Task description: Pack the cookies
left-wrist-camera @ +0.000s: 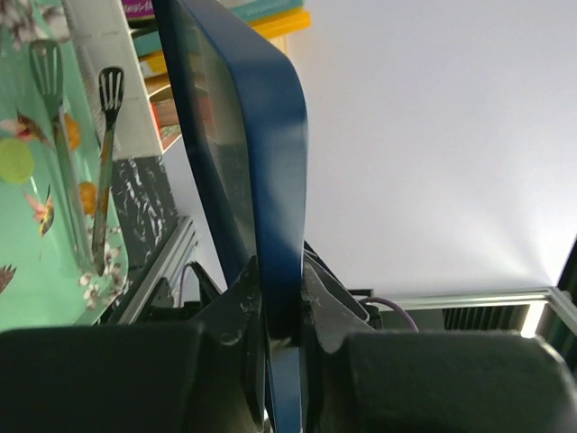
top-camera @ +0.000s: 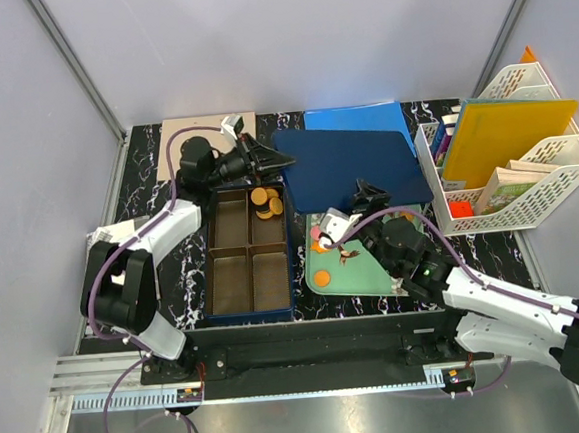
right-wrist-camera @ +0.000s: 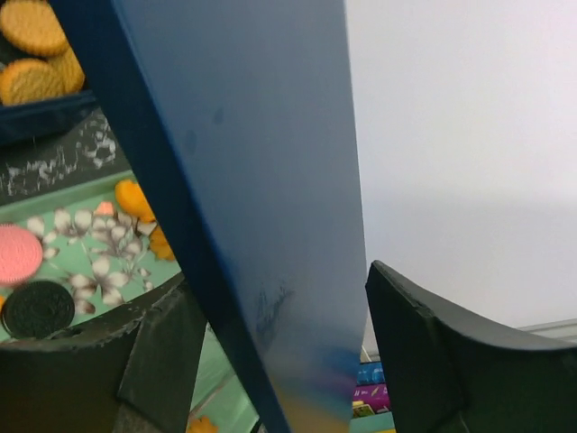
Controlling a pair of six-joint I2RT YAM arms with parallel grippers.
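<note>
The cookies lie in two places: several orange ones [top-camera: 265, 203] in the far right compartment of the blue divided box [top-camera: 214, 273], and an orange one [top-camera: 321, 277] and a pink one [top-camera: 316, 232] on the mint-green tray [top-camera: 369, 275]. The right wrist view shows a pink cookie [right-wrist-camera: 13, 253] and a black cookie [right-wrist-camera: 38, 308] on the tray. My left gripper [top-camera: 283, 160] is shut on the left edge of the dark blue lid [top-camera: 346, 167], also in its wrist view [left-wrist-camera: 281, 271]. My right gripper [top-camera: 366, 192] is open, its jaws either side of the lid's near edge [right-wrist-camera: 243, 135].
A white file rack [top-camera: 560, 210] with a yellow folder stands at the right. A lighter blue folder [top-camera: 357, 116] lies behind the lid and a beige board [top-camera: 207, 128] at the back left. Metal tongs [left-wrist-camera: 108, 135] lie on the tray.
</note>
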